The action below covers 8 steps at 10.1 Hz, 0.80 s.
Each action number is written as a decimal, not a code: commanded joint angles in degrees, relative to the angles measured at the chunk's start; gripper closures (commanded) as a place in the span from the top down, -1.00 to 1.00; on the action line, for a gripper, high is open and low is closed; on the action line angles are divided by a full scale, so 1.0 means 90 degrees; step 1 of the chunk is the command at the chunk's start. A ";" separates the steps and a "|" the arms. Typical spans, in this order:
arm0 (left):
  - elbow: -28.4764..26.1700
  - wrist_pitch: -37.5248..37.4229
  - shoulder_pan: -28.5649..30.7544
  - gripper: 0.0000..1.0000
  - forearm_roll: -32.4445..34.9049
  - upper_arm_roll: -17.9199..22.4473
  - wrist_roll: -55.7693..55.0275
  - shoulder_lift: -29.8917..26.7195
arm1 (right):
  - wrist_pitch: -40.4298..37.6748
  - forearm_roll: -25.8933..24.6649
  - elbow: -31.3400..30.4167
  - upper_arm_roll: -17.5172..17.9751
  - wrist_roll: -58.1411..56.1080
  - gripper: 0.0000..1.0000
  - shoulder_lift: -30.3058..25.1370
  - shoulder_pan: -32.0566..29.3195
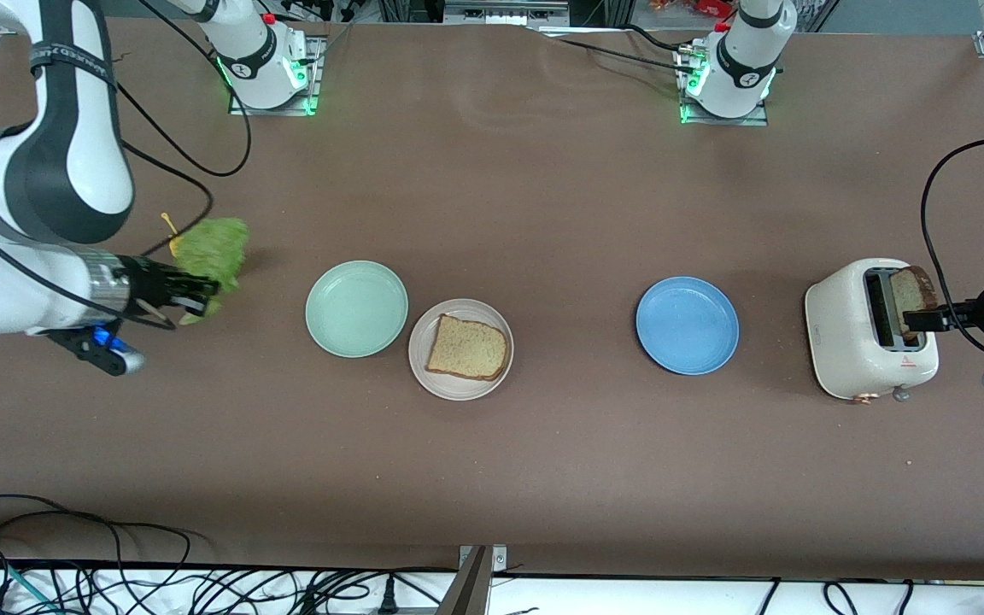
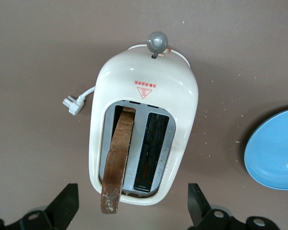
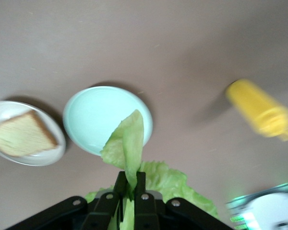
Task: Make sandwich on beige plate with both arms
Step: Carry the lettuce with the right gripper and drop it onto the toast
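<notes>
One tan bread slice [image 1: 468, 348] lies flat on the beige plate [image 1: 458, 393] near the table's middle; both also show in the right wrist view, the slice [image 3: 21, 134] on the plate [image 3: 41, 160]. My right gripper [image 1: 202, 299] [image 3: 129, 184] is shut on a ruffled green lettuce leaf [image 1: 212, 252] [image 3: 127, 143], held up over the table toward the right arm's end. A second bread slice [image 1: 912, 295] [image 2: 117, 163] stands in one slot of the white toaster [image 1: 863, 337] [image 2: 144, 91]. My left gripper [image 1: 921, 320] [image 2: 132, 203] is open over the toaster, its fingers wide on either side of that slice, apart from it.
A mint green plate [image 1: 356, 307] [image 3: 93, 120] sits beside the beige plate, toward the right arm's end. A blue plate [image 1: 687, 325] [image 2: 276, 153] lies between the beige plate and the toaster. A yellow bottle [image 3: 261, 108] lies near the lettuce. The toaster's cord plug [image 2: 74, 103] rests beside it.
</notes>
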 commanded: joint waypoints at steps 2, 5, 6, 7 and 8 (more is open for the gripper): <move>-0.0742 0.0601 0.0283 1.00 0.0147 -0.0092 0.0745 -0.0370 | 0.0940 0.0955 0.0218 -0.0060 0.2016 -1.00 0.0647 0.0538; -0.2316 0.2097 0.0284 1.00 -0.0165 -0.0092 0.0737 -0.1162 | 0.2627 0.1181 0.0228 -0.0060 0.3667 -1.00 0.1447 0.1522; -0.2318 0.2098 0.0274 1.00 -0.0185 -0.0092 0.0737 -0.1163 | 0.3136 0.1181 0.0218 -0.0060 0.4001 -1.00 0.1672 0.1758; -0.2337 0.2098 0.0274 1.00 -0.0224 -0.0092 0.0718 -0.1163 | 0.3460 0.1181 0.0218 -0.0060 0.4217 -1.00 0.1867 0.1925; -0.2376 0.2147 0.0274 1.00 -0.0225 -0.0092 0.0708 -0.1172 | 0.3754 0.1191 0.0228 -0.0060 0.4413 -1.00 0.2053 0.2081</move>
